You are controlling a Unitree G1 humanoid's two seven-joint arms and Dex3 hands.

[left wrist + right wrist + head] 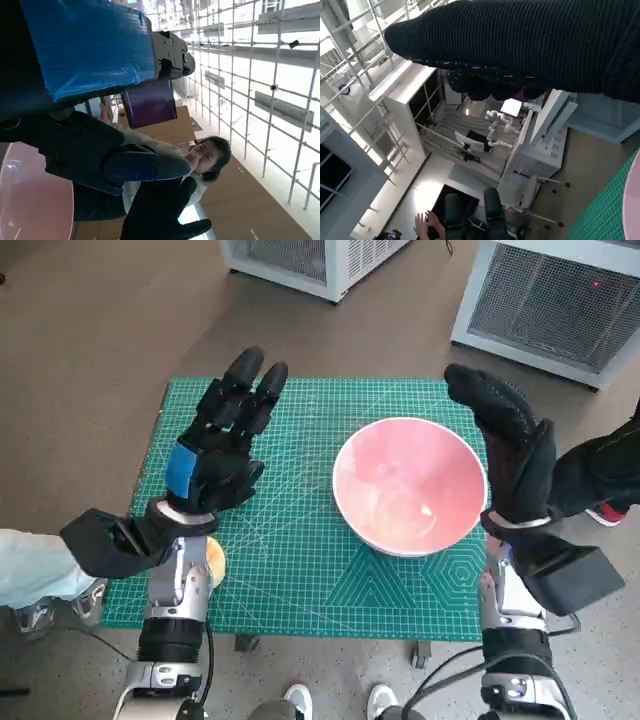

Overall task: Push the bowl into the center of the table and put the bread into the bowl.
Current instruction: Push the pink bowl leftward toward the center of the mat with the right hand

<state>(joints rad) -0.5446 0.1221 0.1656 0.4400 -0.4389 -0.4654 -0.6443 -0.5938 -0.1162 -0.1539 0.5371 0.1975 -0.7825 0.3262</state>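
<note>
The pink bowl [405,485] sits right of the middle of the green mat [290,570], empty; it also shows as a pink rim [30,195] in the left wrist view. A tan piece of bread [214,558] peeks out beside my left wrist near the mat's front left, mostly hidden. My left hand [225,435] hovers over the mat's left half with fingers stretched out, holding nothing. My right hand [510,445] stands raised just off the bowl's right rim, fingers extended and empty; it does not touch the rim. The gloved right hand [160,210] shows in the left wrist view too.
White slatted units [540,300] stand on the floor behind the table. Shoes [300,700] show at the front edge and a shoe [605,512] at the right. A person [210,160] shows in the left wrist view. The mat's edge [605,210] runs beside the bowl.
</note>
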